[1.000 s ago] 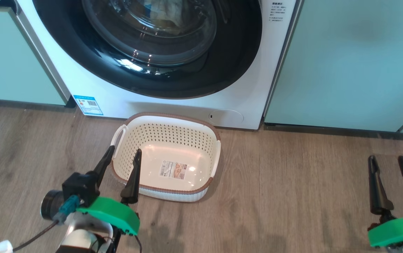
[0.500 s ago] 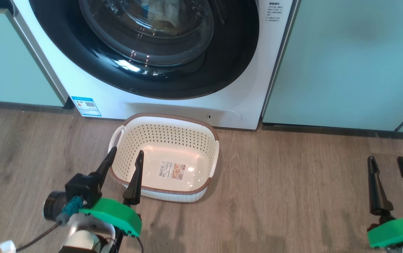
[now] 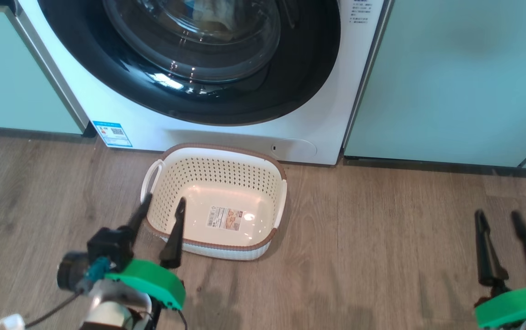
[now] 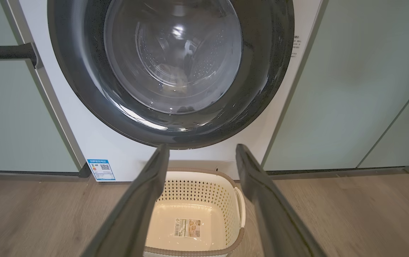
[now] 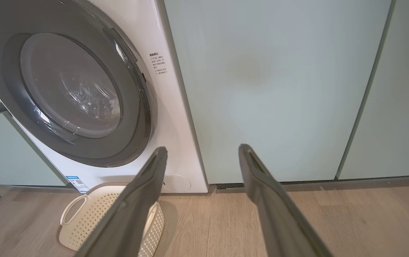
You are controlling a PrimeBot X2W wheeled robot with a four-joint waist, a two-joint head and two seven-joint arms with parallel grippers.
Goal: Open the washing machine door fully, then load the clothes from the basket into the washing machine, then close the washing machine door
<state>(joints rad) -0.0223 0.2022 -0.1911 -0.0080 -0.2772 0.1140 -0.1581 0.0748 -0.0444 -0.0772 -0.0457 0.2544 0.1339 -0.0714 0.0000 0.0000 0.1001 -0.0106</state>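
The washing machine [image 3: 226,133] stands white between pale green panels, and its door [image 3: 299,68] with the glossy black rim lies shut against it. Pale crumpled clothes [image 3: 217,13] show behind the glass bowl. On the floor in front sits the cream basket [image 3: 221,151], with just a label on its bottom. My left gripper [image 3: 164,199] hangs open over the basket's near left corner, nothing between its fingers. In the left wrist view the left gripper [image 4: 200,148] points at the door [image 4: 83,89] above the basket [image 4: 197,192]. My right gripper [image 3: 496,214] is open at the lower right, well away from the basket.
Pale green cabinet panels [image 3: 451,78] flank the machine on both sides. A blue QR sticker [image 3: 111,134] marks its lower left corner. Wood-look floor [image 3: 382,238] spreads between the basket and my right gripper [image 5: 203,148], which faces the right-hand panel.
The head view has shifted slightly. My right gripper sits a little lower in the picture. The left gripper has barely moved, and both stay open.
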